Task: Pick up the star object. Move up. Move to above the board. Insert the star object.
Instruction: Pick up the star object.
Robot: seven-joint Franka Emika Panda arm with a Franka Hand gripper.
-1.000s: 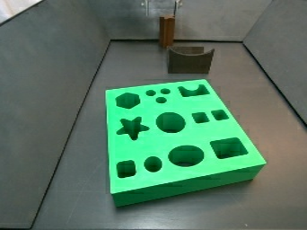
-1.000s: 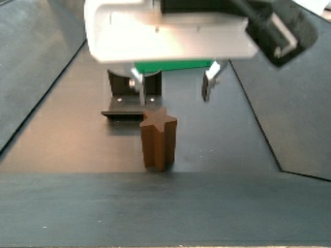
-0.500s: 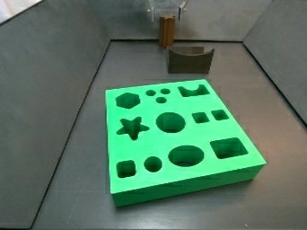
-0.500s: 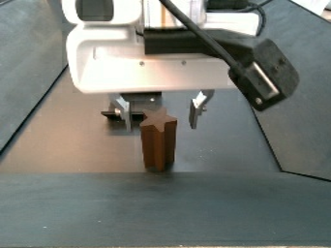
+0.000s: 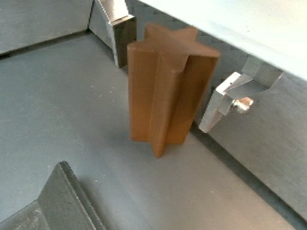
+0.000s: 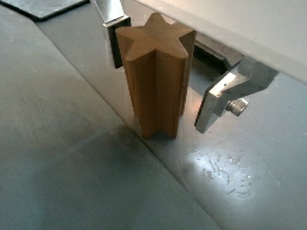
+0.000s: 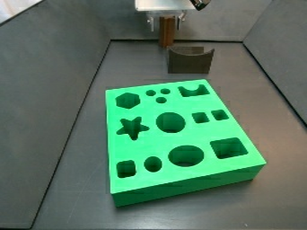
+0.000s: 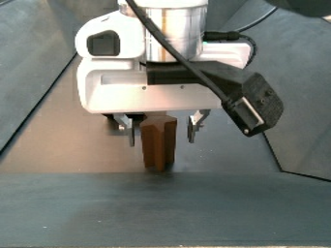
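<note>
Both wrist views: one star object (image 5: 166, 90) between open tool (image 5: 180, 67) fingers.

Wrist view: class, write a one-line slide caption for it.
Open gripper straddles the upright star peg on the grey floor, jaws on either side, not yet touching.

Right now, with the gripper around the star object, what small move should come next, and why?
Probably close the gripper. Its fingers flank the star object with a gap visible only on the right side in both wrist views, and the peg stands upright on the floor, not yet gripped.
</note>
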